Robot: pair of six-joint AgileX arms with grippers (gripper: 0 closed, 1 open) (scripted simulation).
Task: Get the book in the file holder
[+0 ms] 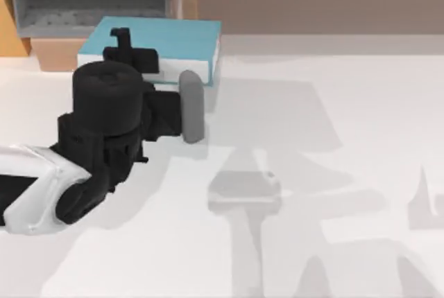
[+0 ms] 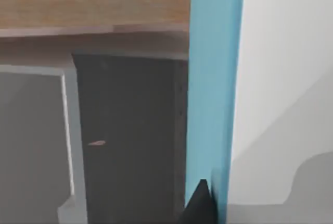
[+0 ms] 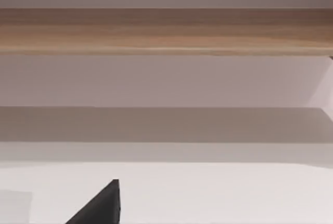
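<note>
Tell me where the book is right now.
In the top view the book sits at upper left, just in front of the file holder, with the left gripper on it.

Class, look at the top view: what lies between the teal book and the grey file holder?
Nothing separates them. In the top view the book, held by the left gripper, reaches the tan front of the file holder, overlapping its lower edge.

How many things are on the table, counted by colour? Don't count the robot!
Teal-blue: 1, the thin teal-blue book with white pages, held by the left gripper.
Grey: 1, the grey box-shaped file holder with a tan wooden front.
Brown: 1, the long brown wooden shelf unit.
Total: 3.
</note>
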